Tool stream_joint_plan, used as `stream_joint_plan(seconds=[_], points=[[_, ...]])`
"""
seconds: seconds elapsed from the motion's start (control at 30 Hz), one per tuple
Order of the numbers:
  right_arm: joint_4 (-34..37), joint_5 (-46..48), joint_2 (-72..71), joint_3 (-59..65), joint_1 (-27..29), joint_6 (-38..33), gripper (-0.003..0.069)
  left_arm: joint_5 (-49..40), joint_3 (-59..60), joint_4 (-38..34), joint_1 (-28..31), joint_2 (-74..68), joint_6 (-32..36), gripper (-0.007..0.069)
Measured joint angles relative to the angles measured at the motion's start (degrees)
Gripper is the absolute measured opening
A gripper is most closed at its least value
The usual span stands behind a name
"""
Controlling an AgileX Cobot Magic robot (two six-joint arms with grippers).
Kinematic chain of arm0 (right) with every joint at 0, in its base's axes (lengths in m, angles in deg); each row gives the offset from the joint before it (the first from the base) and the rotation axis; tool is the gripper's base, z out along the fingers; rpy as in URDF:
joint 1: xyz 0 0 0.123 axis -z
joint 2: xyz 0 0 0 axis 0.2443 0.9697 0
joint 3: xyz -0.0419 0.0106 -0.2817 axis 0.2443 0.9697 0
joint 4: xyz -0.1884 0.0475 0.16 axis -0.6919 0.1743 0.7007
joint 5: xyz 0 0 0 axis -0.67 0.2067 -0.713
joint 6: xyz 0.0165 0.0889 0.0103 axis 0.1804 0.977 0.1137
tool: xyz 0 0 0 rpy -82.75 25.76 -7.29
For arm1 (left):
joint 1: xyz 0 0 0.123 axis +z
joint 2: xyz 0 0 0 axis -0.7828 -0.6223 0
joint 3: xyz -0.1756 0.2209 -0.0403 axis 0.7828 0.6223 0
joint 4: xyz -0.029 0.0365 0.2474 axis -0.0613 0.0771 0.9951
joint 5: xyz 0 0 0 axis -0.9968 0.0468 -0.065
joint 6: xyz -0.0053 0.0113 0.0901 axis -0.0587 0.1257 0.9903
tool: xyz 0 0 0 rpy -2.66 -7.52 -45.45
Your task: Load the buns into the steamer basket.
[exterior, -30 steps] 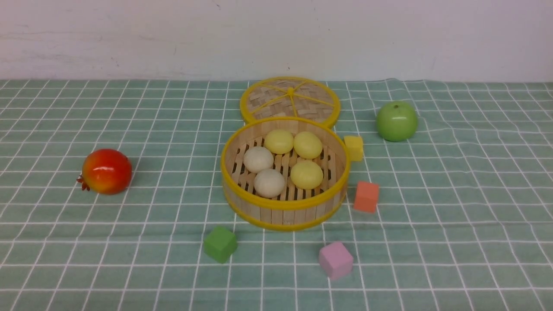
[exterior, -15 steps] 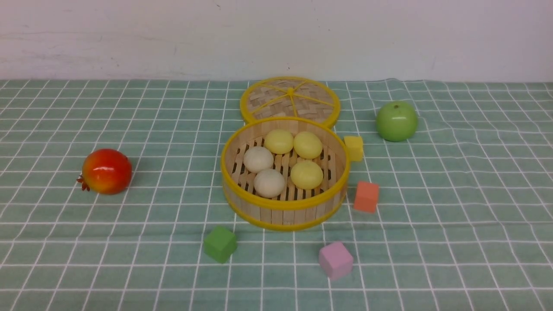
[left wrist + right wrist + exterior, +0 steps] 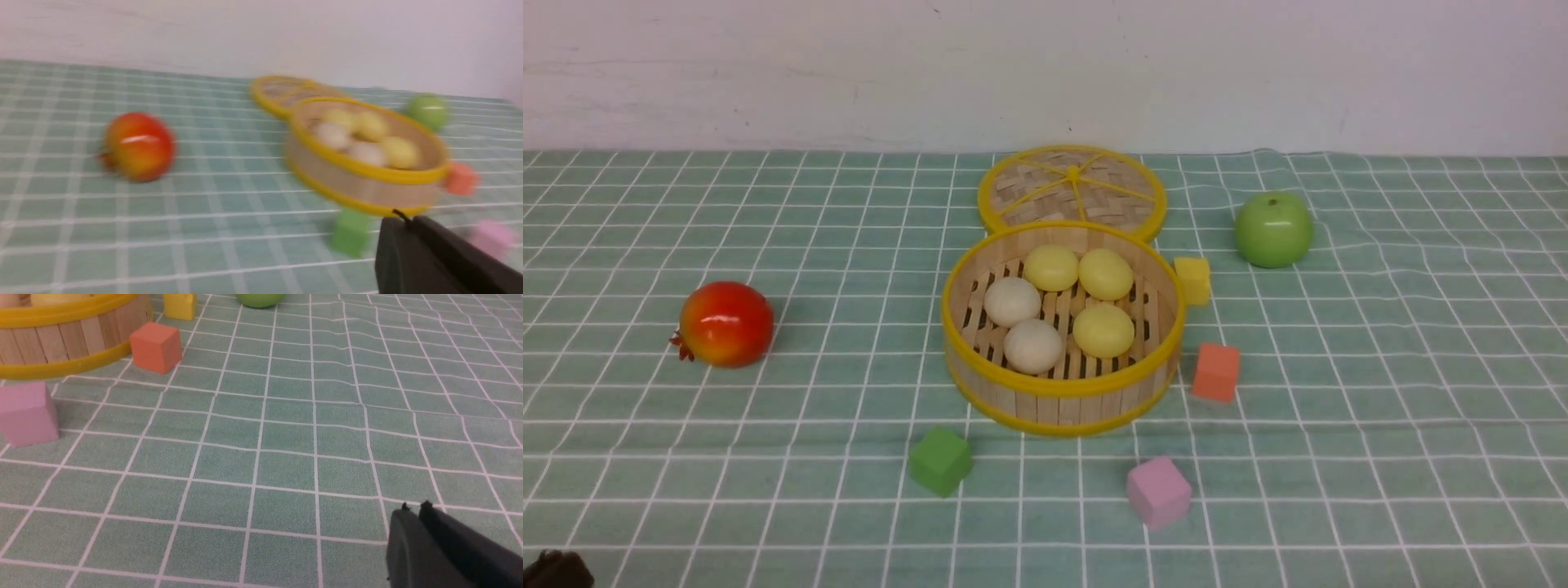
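Observation:
The steamer basket [image 3: 1062, 392] stands mid-table and holds several buns: two off-white ones [image 3: 1011, 300] [image 3: 1032, 345] and three pale yellow ones [image 3: 1051, 267] [image 3: 1105, 273] [image 3: 1103, 330]. The basket also shows, blurred, in the left wrist view [image 3: 367, 192] and at the edge of the right wrist view [image 3: 61, 343]. My left gripper [image 3: 406, 220] is shut and empty, low at the near left; a dark bit of it shows in the front view's corner [image 3: 556, 569]. My right gripper [image 3: 414, 507] is shut and empty over bare cloth, near right of the basket.
The flat woven lid [image 3: 1072, 189] lies behind the basket. A red pomegranate [image 3: 725, 323] sits at the left, a green apple [image 3: 1273, 229] at the back right. Yellow [image 3: 1192, 279], orange [image 3: 1215, 371], pink [image 3: 1158, 492] and green [image 3: 940, 461] cubes ring the basket.
A dark part of my left arm has come into the front view's bottom left corner. The basket, buns and other objects have not moved.

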Motion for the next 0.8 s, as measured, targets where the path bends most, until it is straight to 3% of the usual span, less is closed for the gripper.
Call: stream_joint_plan(seconds=[0.13,0.3,0.8], points=[[0.06,0.00,0.00,0.00,0.00,0.00,0.0043,-2.81,3.21,0.90,4.71,0.00,-2.56,-0.0014],[0.06,0.00,0.00,0.00,0.00,0.00,0.0052,-10.51,3.61,2.24,6.14,0.00,-7.53,-0.0014],[0.06,0.01,0.00,-0.04,0.00,0.00,0.0071,-10.28,3.61,2.55,6.26,0.00,-10.73,-0.0014]])
